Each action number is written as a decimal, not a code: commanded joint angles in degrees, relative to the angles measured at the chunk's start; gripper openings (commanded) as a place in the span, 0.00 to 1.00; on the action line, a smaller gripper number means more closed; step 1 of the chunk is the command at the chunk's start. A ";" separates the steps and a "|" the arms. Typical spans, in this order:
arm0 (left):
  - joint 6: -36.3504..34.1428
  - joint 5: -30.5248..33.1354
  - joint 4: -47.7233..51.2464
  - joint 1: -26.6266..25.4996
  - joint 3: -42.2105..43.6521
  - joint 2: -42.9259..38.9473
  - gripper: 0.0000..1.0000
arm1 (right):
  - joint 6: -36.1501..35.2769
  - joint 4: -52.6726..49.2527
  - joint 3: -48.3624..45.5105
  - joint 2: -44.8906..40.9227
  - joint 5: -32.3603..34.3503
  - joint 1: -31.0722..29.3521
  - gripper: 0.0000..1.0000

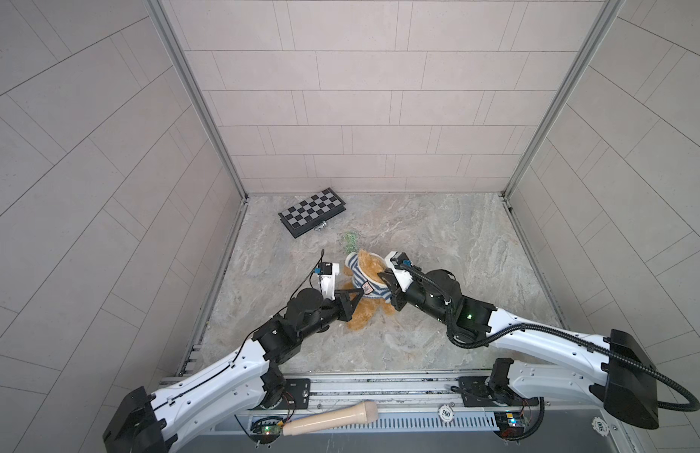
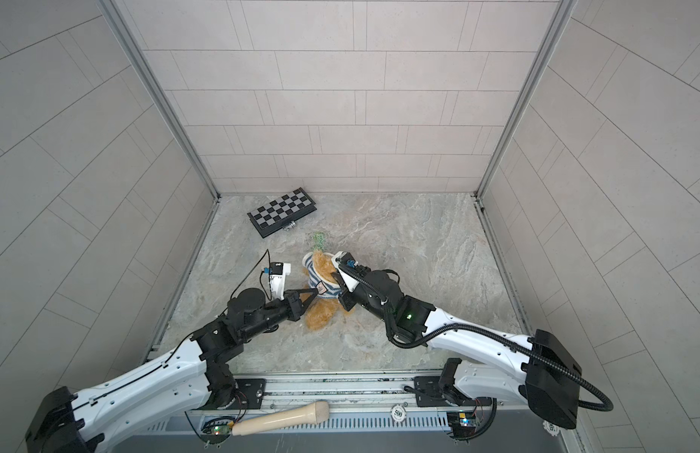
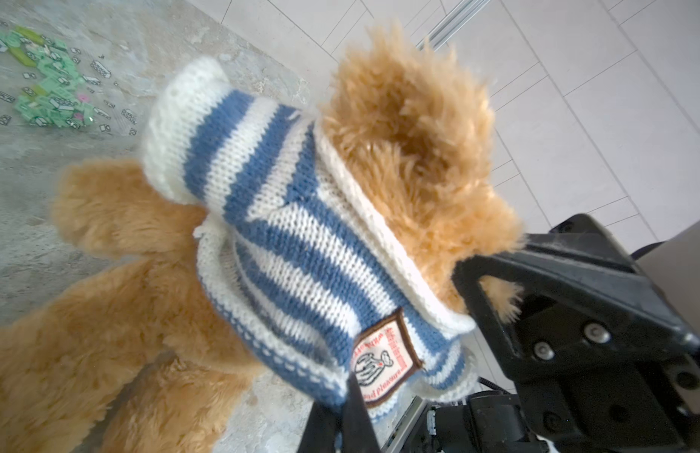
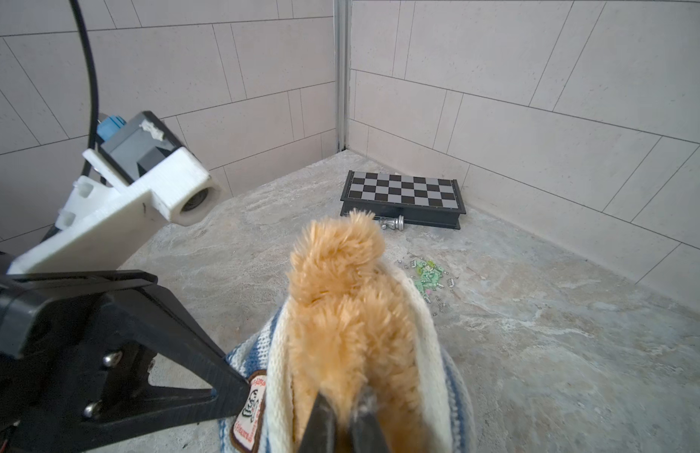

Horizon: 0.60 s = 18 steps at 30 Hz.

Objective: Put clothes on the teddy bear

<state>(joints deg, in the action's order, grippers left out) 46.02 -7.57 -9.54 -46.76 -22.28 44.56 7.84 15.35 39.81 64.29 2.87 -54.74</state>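
Note:
The teddy bear (image 1: 360, 319) (image 2: 319, 317) lies on the marbled table, its golden-brown legs toward the front. A blue-and-white striped knitted sweater (image 1: 358, 274) (image 2: 313, 270) (image 3: 301, 235) covers its upper part, and fur (image 3: 411, 137) (image 4: 340, 294) sticks out of the cream-edged opening. My left gripper (image 1: 362, 292) (image 2: 317, 292) (image 3: 346, 392) is shut on the sweater's hem beside the sewn patch (image 3: 383, 364). My right gripper (image 1: 381, 276) (image 2: 334, 278) (image 4: 342, 400) reaches into the opening from the right, shut on the bear's fur. The bear's face is hidden.
A folded chessboard (image 1: 313, 211) (image 2: 281, 211) (image 4: 403, 196) lies at the back left with a silver chess piece (image 4: 393, 223) beside it. A clear printed bag of small green pieces lies just behind the bear. A wooden handle (image 1: 329, 417) rests on the front rail.

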 commanded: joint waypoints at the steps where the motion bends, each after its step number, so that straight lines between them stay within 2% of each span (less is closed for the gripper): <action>1: -4.80 0.56 8.68 1.16 0.91 1.47 0.00 | 1.62 2.25 0.68 -0.98 2.55 -0.05 0.00; 6: -7.05 -1.08 7.35 3.64 2.04 4.20 0.00 | 6.80 3.25 0.01 -0.63 3.50 -0.02 0.00; 12: -8.44 -5.25 4.50 9.50 4.70 7.45 0.00 | 9.05 1.72 0.88 -1.00 3.91 -0.02 0.00; 18: -9.84 -9.15 2.69 9.85 4.61 8.95 0.00 | 10.57 1.17 0.97 -1.83 5.91 -0.02 0.00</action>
<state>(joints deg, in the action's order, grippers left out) 38.30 -17.56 -12.45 -37.98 -19.40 52.62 16.43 12.40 39.75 65.04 5.04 -54.98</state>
